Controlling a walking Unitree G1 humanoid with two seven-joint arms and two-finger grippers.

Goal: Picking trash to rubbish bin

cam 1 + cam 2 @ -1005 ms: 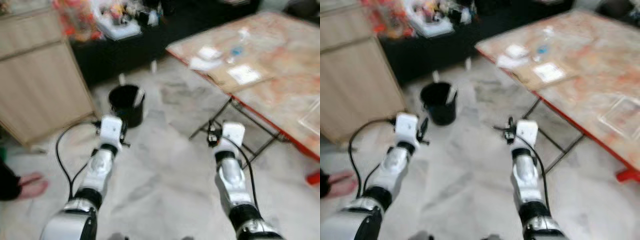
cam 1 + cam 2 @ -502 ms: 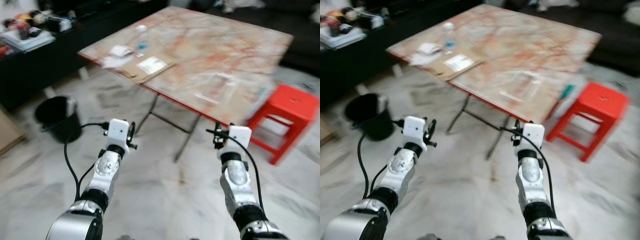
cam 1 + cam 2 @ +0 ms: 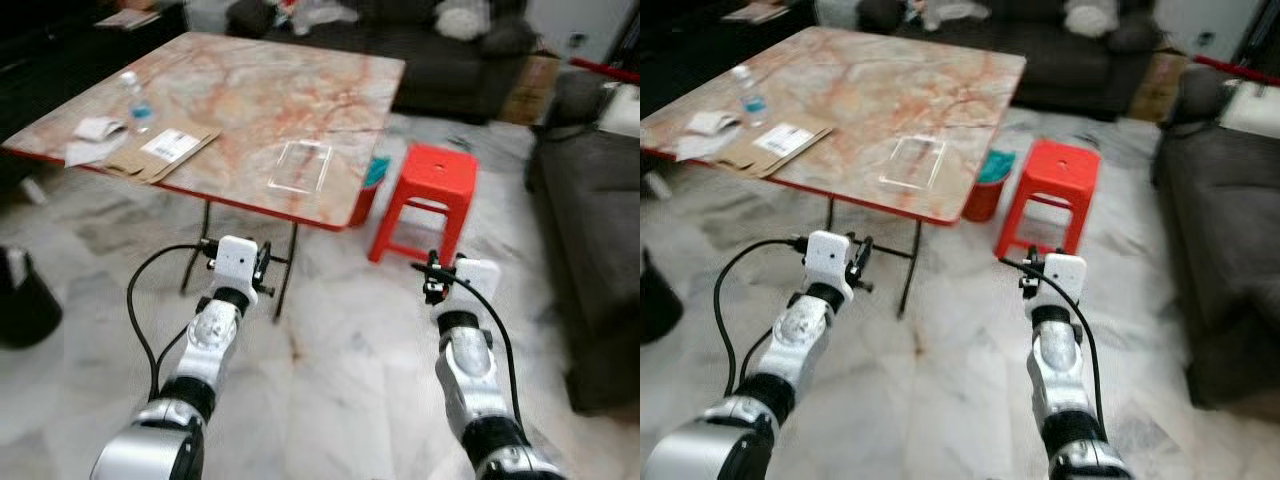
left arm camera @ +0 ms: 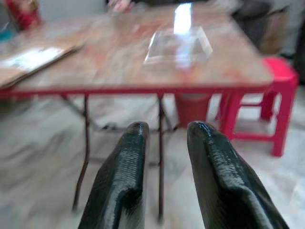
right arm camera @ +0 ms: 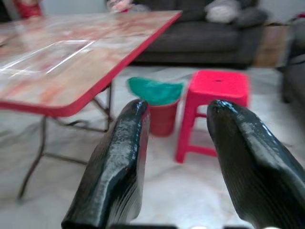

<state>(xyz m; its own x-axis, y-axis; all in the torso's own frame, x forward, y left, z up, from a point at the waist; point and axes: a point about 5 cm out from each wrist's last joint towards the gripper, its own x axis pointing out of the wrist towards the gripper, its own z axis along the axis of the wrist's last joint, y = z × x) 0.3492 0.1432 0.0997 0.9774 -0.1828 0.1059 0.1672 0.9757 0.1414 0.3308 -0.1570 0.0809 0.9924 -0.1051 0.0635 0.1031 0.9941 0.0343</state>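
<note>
The rubbish bin point(image 5: 162, 112), a red bucket lined with a green bag, stands on the marble floor point(image 3: 340, 390) beside the near right corner of the table point(image 3: 250, 90), just beside the red stool point(image 3: 425, 200). What lies inside the bag cannot be made out. A clear plastic tray point(image 3: 300, 165) rests flat on the tabletop near that corner, with nothing visible in it. Toward the other end lie a flattened cardboard sheet point(image 3: 155, 152) bearing a white label, crumpled white paper point(image 3: 92, 140) and a small water bottle point(image 3: 132, 95). A second, black bin point(image 3: 25, 300) sits at the robot's far left. Dark sofas point(image 3: 590, 220) line the right side and back. The table's folding legs and the stool stand on either side of the red bin. The left gripper point(image 4: 164, 131) and right gripper point(image 5: 176, 112) both hover over the floor, fingers spread and empty.
</note>
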